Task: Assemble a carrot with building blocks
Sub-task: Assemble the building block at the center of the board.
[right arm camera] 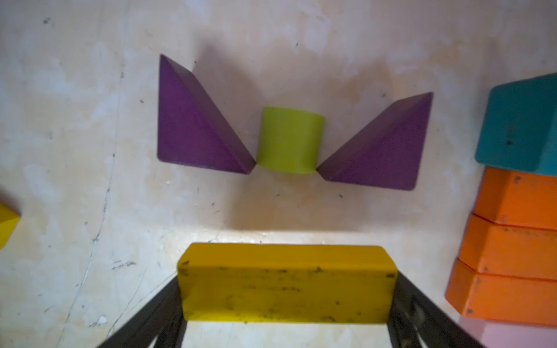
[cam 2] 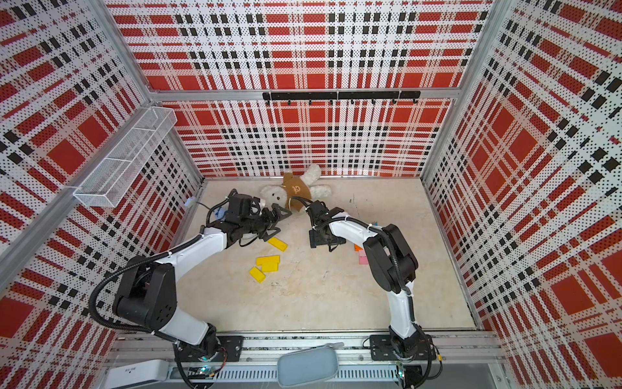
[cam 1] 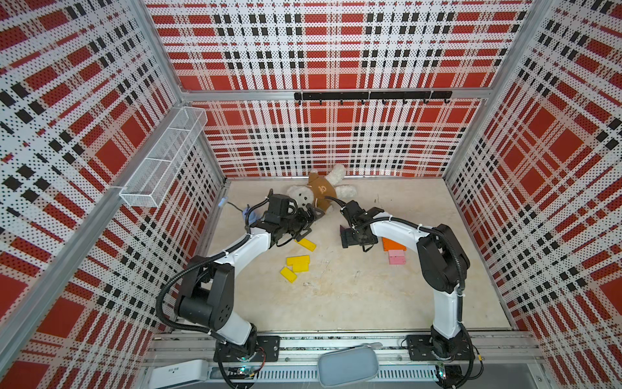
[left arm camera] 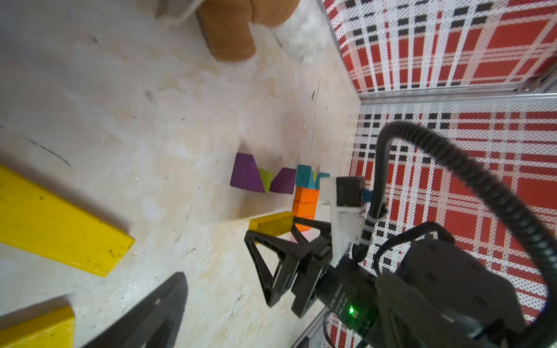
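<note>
No legible text anywhere. Small dark marking on white box [cam 1: 178, 372], left of grey pouch [cam 1: 348, 365]: too small to read. Faint print on black motor housing [left arm camera: 340, 296], left wrist view: blurred, unreadable.

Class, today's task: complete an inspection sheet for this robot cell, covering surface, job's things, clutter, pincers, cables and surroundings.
Surface: beige tabletop, scuffed and stained.
Job's things: yellow block in right pincer; loose yellow blocks; lime cylinder between two purple triangles; orange blocks in a row, teal block at one end; pink blocks.
Clutter: plush bear by back wall; grey pouch on front rail.
Pincers: left pincer open, empty; right pincer shut on yellow block.
Cables: black conduits along both arms.
Surroundings: plaid perforated walls; wire basket; hook rail.
</note>
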Robot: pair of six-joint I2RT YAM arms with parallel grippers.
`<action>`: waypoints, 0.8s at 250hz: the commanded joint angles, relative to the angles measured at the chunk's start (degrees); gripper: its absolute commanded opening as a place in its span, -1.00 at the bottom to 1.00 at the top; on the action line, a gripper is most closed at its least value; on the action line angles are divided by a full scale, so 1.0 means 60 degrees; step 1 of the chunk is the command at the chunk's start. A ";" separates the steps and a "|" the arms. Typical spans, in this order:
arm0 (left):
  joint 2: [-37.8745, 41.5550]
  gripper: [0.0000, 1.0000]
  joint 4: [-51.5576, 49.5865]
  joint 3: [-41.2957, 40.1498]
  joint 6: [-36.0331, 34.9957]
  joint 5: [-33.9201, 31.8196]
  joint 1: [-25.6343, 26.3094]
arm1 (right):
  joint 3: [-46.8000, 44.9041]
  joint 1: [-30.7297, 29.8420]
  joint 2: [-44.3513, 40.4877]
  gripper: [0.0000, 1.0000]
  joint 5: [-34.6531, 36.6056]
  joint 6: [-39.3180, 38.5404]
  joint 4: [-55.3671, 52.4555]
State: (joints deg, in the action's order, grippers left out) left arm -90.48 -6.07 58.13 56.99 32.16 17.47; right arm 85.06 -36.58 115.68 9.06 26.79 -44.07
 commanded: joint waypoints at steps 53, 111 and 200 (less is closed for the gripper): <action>0.0079 0.99 0.0112 0.0261 0.0110 0.0261 -0.0085 | 0.0698 0.0152 0.0815 0.72 -0.0104 -0.0106 0.0080; 0.0152 0.99 0.0197 0.0231 0.0210 0.0320 -0.0086 | 0.0967 0.0209 0.1095 0.74 -0.0086 0.0036 -0.0051; 0.0280 0.99 0.0352 0.0141 0.0323 0.0347 -0.0085 | 0.0943 0.0326 0.1235 0.74 -0.0302 0.0438 -0.0021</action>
State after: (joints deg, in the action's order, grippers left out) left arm -90.32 -5.37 58.33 58.06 33.39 17.12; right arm 89.67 -34.89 121.78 7.42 27.77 -44.31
